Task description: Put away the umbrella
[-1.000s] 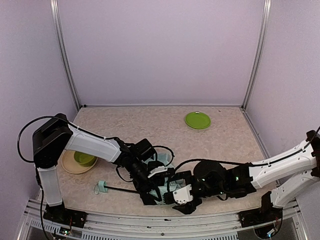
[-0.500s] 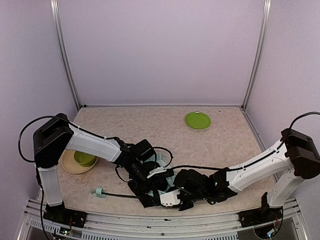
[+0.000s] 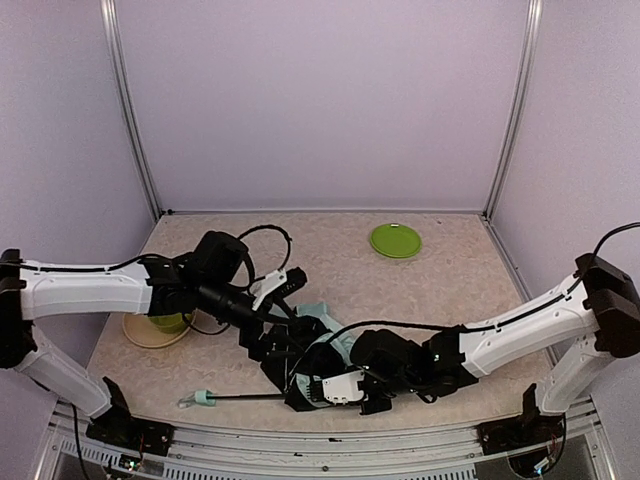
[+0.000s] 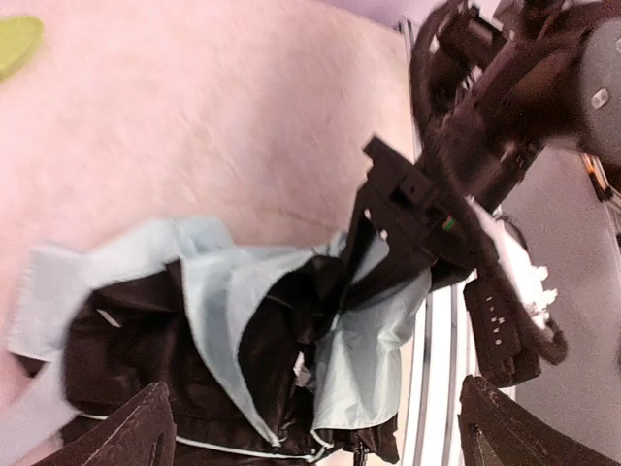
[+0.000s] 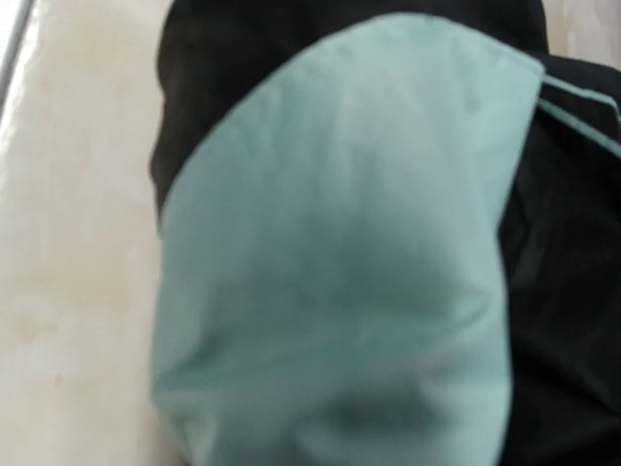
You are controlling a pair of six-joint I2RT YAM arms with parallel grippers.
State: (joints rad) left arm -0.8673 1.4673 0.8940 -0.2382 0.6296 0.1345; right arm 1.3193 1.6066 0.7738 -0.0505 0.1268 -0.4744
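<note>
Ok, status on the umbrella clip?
Left end effector open, above the umbrella. Right end effector pressed on it, grip unclear. It lies bunched, shaft out. Green plate well away.

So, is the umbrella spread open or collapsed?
Collapsed but loose: the umbrella canopy lies in crumpled mint and black folds on the table, not wrapped.

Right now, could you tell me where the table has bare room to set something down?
Bare: the back strip left of the green plate, and the patch between that plate and the right arm. Crowded: front centre, arms over the umbrella.
</note>
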